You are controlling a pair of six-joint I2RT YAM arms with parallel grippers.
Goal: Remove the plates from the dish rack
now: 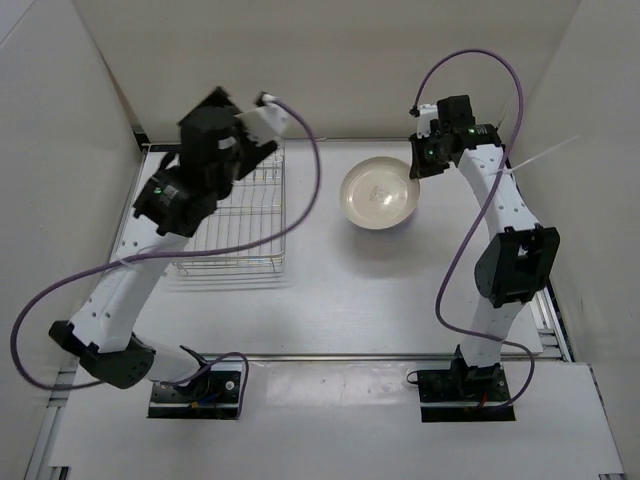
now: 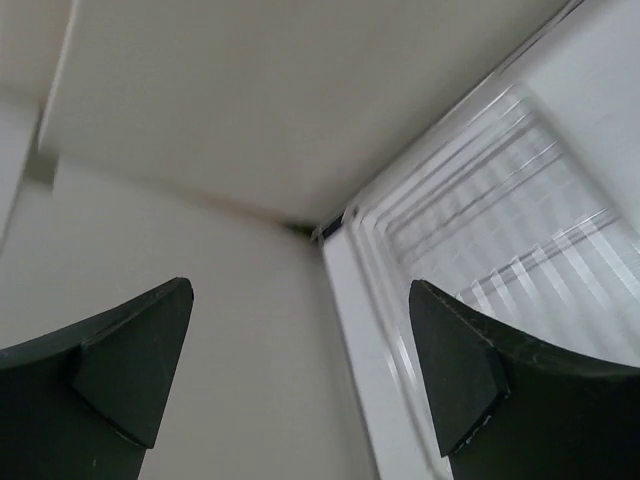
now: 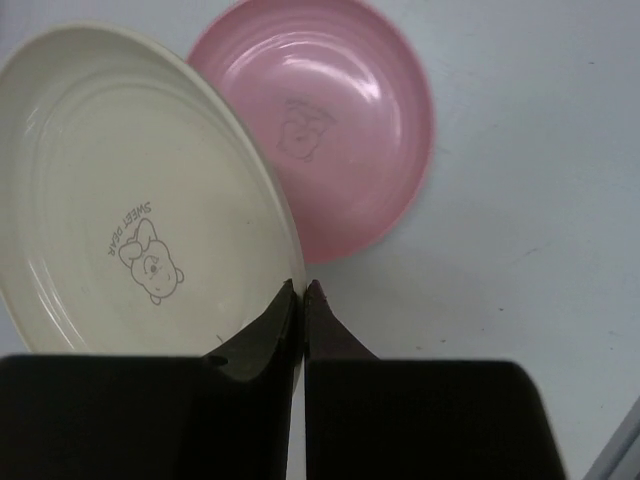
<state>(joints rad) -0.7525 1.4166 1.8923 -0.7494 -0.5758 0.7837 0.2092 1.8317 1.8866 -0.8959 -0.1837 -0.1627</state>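
My right gripper (image 3: 302, 290) is shut on the rim of the cream-white plate (image 3: 130, 200), which hangs tilted over the table. Below it on the table lies the pink plate (image 3: 340, 120), partly covered by the cream one. From above, the cream-white plate (image 1: 380, 193) sits right of the dish rack (image 1: 235, 230), with my right gripper (image 1: 418, 170) at its far right edge; the pink plate is hidden there. My left gripper (image 2: 300, 330) is open and holds nothing, raised over the rack's far left corner (image 1: 215, 125). The rack's wires (image 2: 520, 200) show blurred.
Beige walls close in the table at the back and on both sides. A purple cable loops from each arm. The part of the rack not covered by my left arm holds no plate.
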